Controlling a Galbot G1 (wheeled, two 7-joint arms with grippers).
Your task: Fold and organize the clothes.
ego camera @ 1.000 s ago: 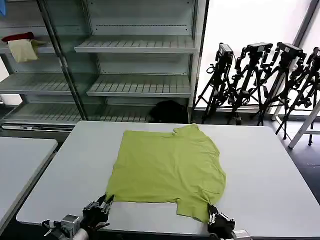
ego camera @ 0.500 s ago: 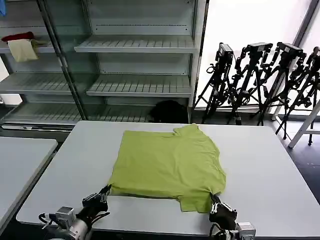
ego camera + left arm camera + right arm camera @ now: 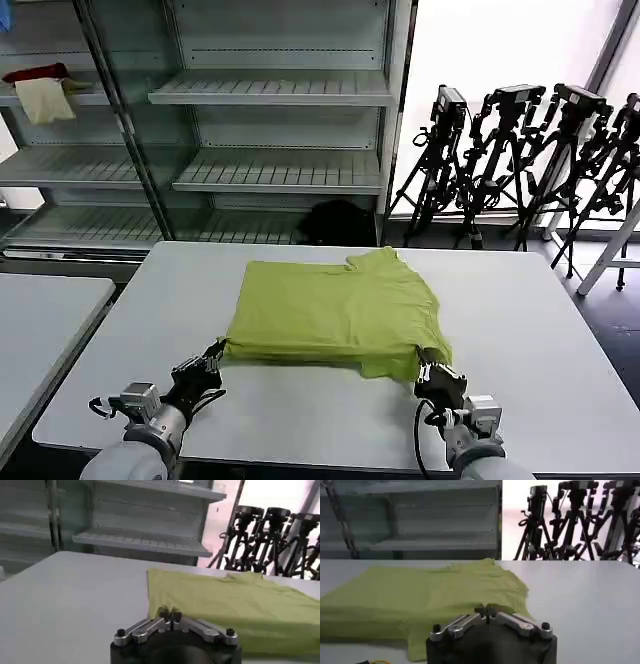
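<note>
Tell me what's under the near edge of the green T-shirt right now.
The near edge of the T-shirt is held up off the table, pinched by the left gripper and right gripper. Beneath is the grey table. Anything under the raised cloth is hidden.

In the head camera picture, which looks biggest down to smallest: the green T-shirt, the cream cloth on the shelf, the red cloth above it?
1. Green T-shirt, by far the largest, though nearest the camera.
2. Cream cloth.
3. Red cloth, partly hidden, so this order is unsure.
</note>
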